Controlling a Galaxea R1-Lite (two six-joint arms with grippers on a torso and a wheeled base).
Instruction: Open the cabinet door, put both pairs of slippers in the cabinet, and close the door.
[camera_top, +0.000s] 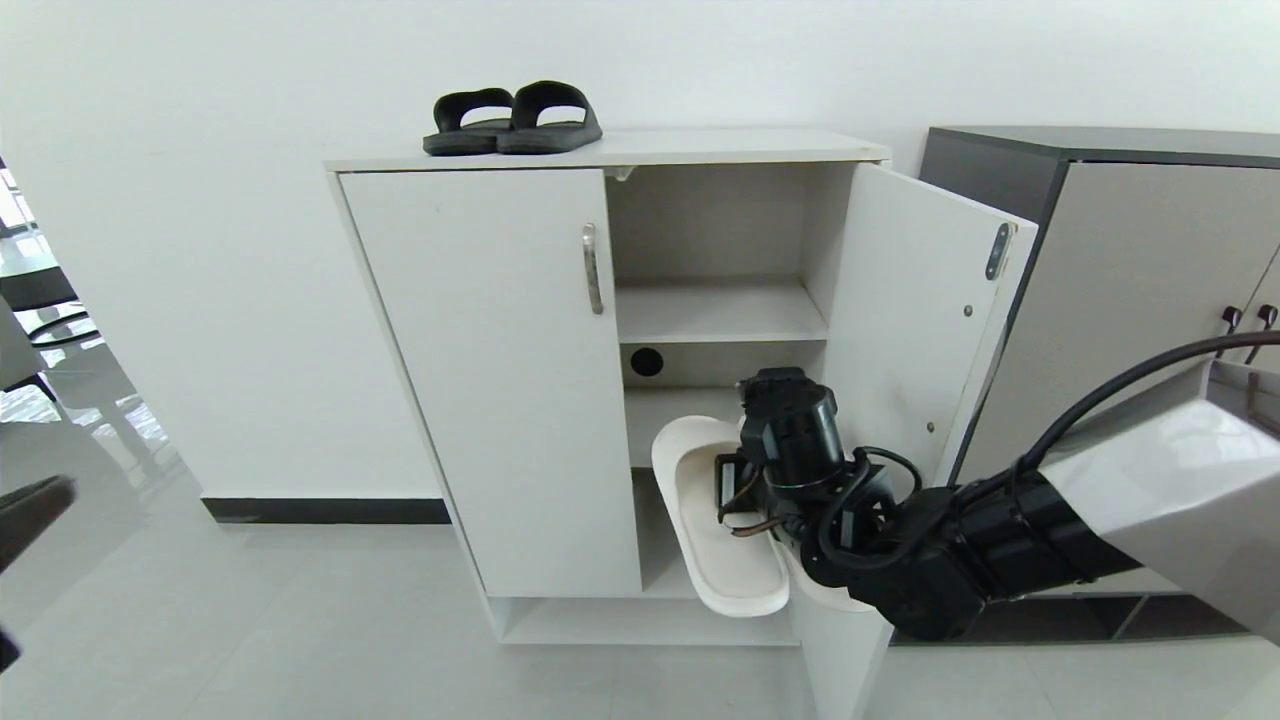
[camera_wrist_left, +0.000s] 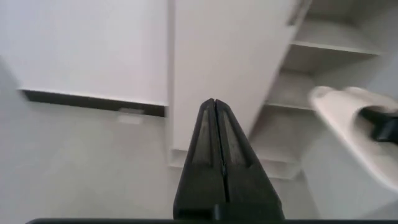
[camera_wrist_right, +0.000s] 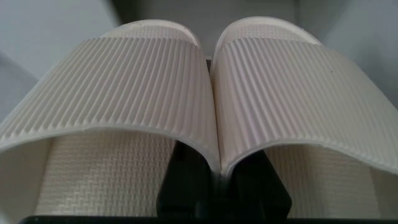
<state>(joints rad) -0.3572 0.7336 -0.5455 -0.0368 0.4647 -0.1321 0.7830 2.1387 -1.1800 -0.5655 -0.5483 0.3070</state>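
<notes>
- At far left, left gripper (camera_wrist_left: 214, 107) hangs with fingers pressed together.
- Atop cabinet (camera_top: 750, 147): black slippers (camera_top: 513, 120), not yet stowed.
- Right gripper (camera_top: 742, 508) pinches white slippers (camera_top: 720, 560) at the lower shelf mouth; overhanging soles may snag and slip free.
- Open door (camera_top: 920, 330) beside arm: bump risk.

Cream ribbed rubber slippers (camera_top: 715, 520) are being held tilted before the white wooden cabinet (camera_top: 500, 400), its right door (camera_top: 920, 330) being seen open; black rubber slippers (camera_top: 515, 125) are being supported atop it.

Office room, grey cabinet (camera_top: 1130, 260), chairs (camera_top: 42, 300)
</notes>
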